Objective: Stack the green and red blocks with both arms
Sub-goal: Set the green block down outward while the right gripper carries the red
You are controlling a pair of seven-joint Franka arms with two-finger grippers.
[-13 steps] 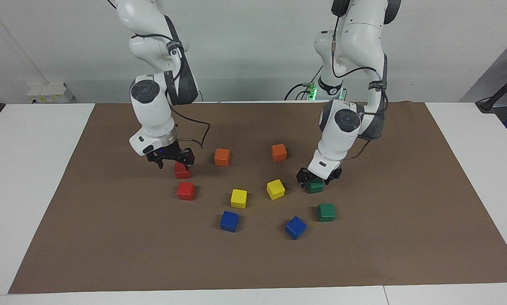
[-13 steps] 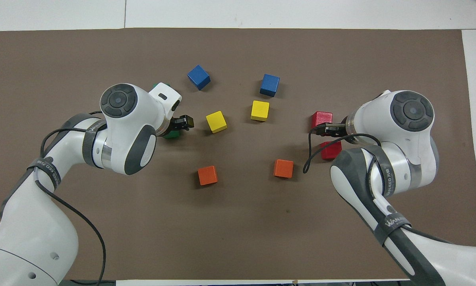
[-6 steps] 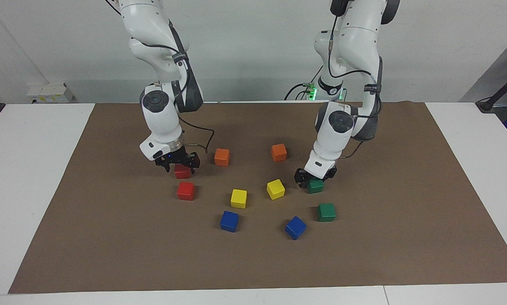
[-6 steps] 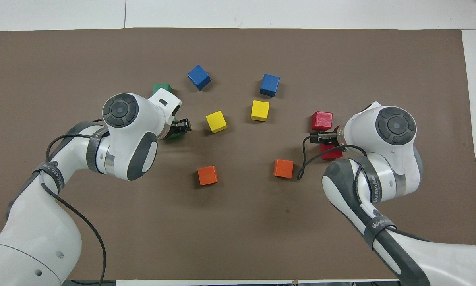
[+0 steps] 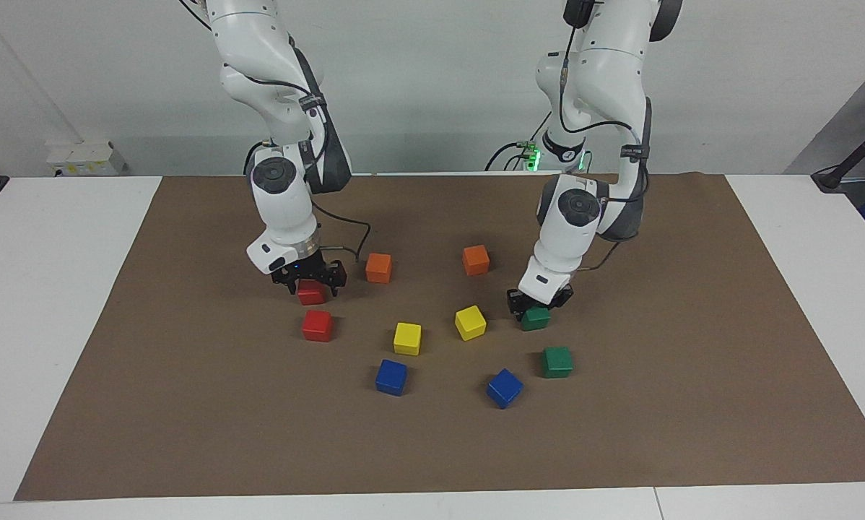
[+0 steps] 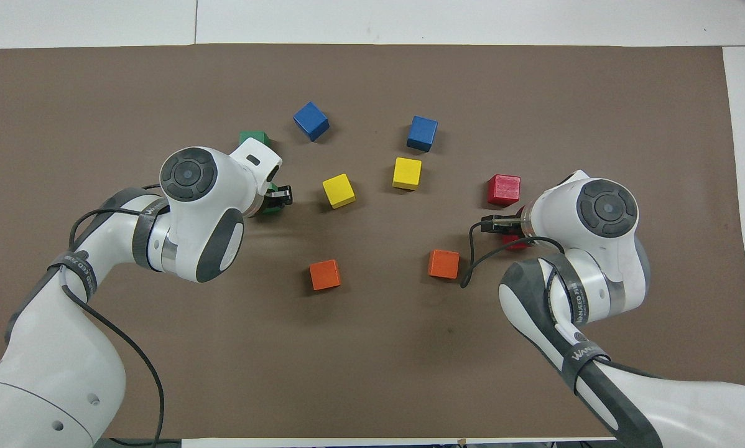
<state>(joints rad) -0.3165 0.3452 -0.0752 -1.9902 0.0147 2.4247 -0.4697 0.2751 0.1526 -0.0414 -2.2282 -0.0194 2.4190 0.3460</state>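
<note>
My right gripper (image 5: 310, 283) is low over a red block (image 5: 311, 295), open, with a finger on each side of it. A second red block (image 5: 317, 325) lies just farther from the robots. My left gripper (image 5: 539, 305) is low over a green block (image 5: 535, 319), closed on it. A second green block (image 5: 557, 361) lies farther out. In the overhead view the left gripper (image 6: 274, 200) covers most of its green block (image 6: 270, 210). The right gripper (image 6: 504, 229) hides most of its red block (image 6: 514, 244).
Two orange blocks (image 5: 378, 267) (image 5: 476, 259) lie between the arms, nearer the robots. Two yellow blocks (image 5: 407, 338) (image 5: 470, 322) and two blue blocks (image 5: 390, 377) (image 5: 504, 388) lie farther out. All rest on a brown mat (image 5: 187, 404).
Both arms have straightened up and lowered. Each gripper has come down around its block, the right on the red one, the left on the green one. No block has moved.
</note>
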